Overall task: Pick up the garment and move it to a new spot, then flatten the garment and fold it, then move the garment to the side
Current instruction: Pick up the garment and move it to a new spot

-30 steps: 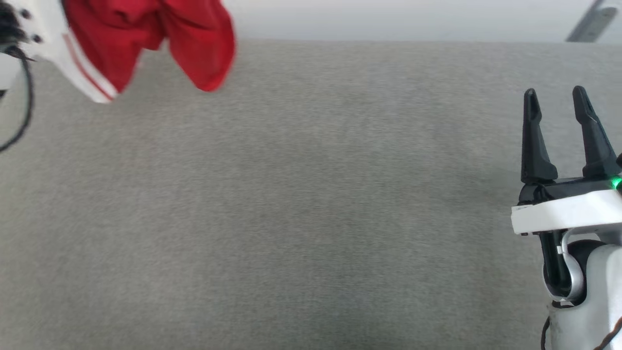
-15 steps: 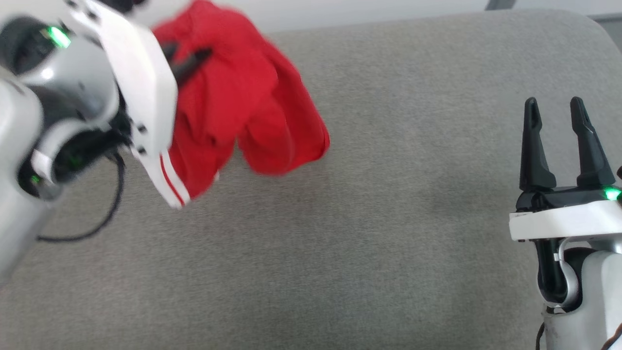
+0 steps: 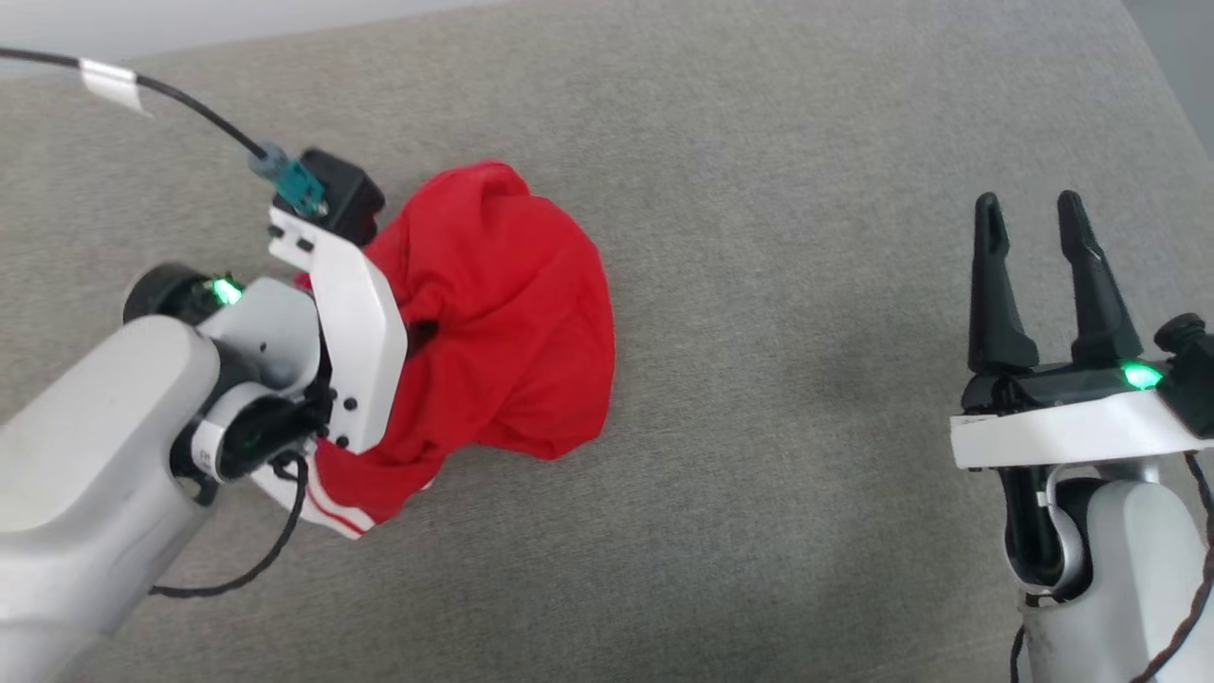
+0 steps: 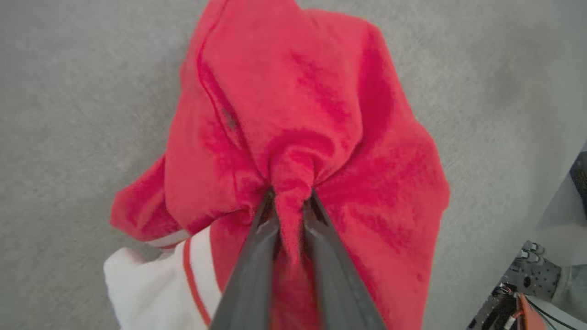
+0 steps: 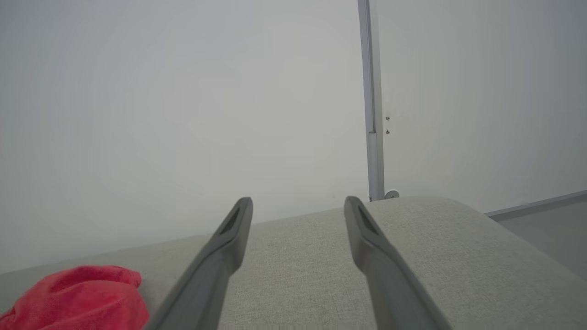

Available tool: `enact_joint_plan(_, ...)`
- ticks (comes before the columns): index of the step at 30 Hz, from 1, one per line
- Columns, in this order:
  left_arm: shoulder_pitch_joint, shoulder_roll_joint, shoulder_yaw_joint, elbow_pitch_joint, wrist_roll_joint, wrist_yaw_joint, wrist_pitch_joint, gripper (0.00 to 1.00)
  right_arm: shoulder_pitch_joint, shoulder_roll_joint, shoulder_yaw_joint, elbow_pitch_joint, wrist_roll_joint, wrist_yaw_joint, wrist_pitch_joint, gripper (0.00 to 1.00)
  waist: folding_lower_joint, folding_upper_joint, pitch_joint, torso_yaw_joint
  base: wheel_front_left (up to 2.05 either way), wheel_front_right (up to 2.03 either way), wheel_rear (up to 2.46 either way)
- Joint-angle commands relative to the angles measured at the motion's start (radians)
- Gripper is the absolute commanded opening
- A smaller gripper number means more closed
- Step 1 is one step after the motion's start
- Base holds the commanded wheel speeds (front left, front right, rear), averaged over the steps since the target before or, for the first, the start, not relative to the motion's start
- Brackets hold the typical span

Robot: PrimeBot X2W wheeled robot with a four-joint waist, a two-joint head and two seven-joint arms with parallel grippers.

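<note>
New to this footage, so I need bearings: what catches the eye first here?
A bunched red T-shirt sits left of centre on the grey fabric surface, a fold pinched in the left end effector. At the lower right, the right end effector stands open, holding nothing.

**Soft, even light; close-ups lose sharpness**

Bright, diffuse light falls evenly over the grey fabric-covered tabletop (image 3: 759,142). In the head view the red T-shirt (image 3: 512,332) casts only a thin, soft shadow along its lower right edge. A faint darker patch lies on the fabric left of the right pincer (image 3: 1029,213). Small green lights (image 3: 1141,376) glow on both wrists. The left wrist view is soft: the cloth's weave smears, and the left pincer (image 4: 290,201) blurs toward the bottom edge. In the right wrist view the near fingers (image 5: 215,266) are fuzzy and the wall (image 5: 183,91) looks pale and washed out.
</note>
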Motion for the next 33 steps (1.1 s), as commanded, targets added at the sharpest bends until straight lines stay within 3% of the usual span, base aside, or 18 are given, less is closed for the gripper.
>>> enact_joint_plan(1,0.022,-0.008,-0.01,0.031,-0.006,-0.008,0.004,0.0,-0.019,0.0,0.009,0.01,0.011,0.0,-0.013,1.0,0.0,0.0,0.021,-0.023,0.0,0.0,0.0)
enact_joint_plan(8,0.051,-0.032,-0.046,0.155,-0.003,-0.036,0.002,0.0,-0.039,0.0,0.04,0.038,0.029,0.0,-0.034,1.0,0.0,0.0,0.047,-0.057,0.0,0.0,0.0)
enact_joint_plan(13,0.071,-0.063,-0.086,0.273,0.01,-0.08,-0.014,0.0,-0.049,0.0,0.052,0.058,0.038,0.0,-0.045,1.0,0.0,0.0,0.056,-0.071,0.0,0.0,0.0)
enact_joint_plan(14,0.068,-0.068,-0.084,0.284,0.009,-0.084,-0.023,0.04,-0.051,0.001,0.053,0.061,0.038,0.0,-0.047,1.0,0.0,0.0,0.055,-0.07,0.0,0.0,0.0)
enact_joint_plan(15,0.063,-0.076,-0.084,0.292,0.014,-0.091,-0.032,0.4,-0.051,0.0,0.05,0.063,0.035,0.0,-0.047,1.0,0.0,0.0,0.052,-0.066,0.0,0.0,0.0)
enact_joint_plan(16,0.059,-0.083,-0.08,0.298,0.014,-0.096,-0.045,1.0,-0.049,0.001,0.048,0.066,0.032,0.0,-0.047,1.0,0.0,0.0,0.047,-0.062,0.0,0.0,0.0)
enact_joint_plan(24,0.037,-0.089,-0.025,0.252,0.0,-0.128,-0.145,1.0,-0.024,0.001,0.032,0.082,0.006,0.0,-0.044,1.0,0.0,0.0,-0.016,-0.007,0.0,0.0,0.0)
enact_joint_plan(33,0.1,-0.072,0.025,0.173,-0.012,-0.118,-0.285,1.0,0.01,0.0,0.012,0.077,-0.036,0.0,0.003,1.0,0.0,0.0,-0.112,0.09,0.0,0.0,0.0)
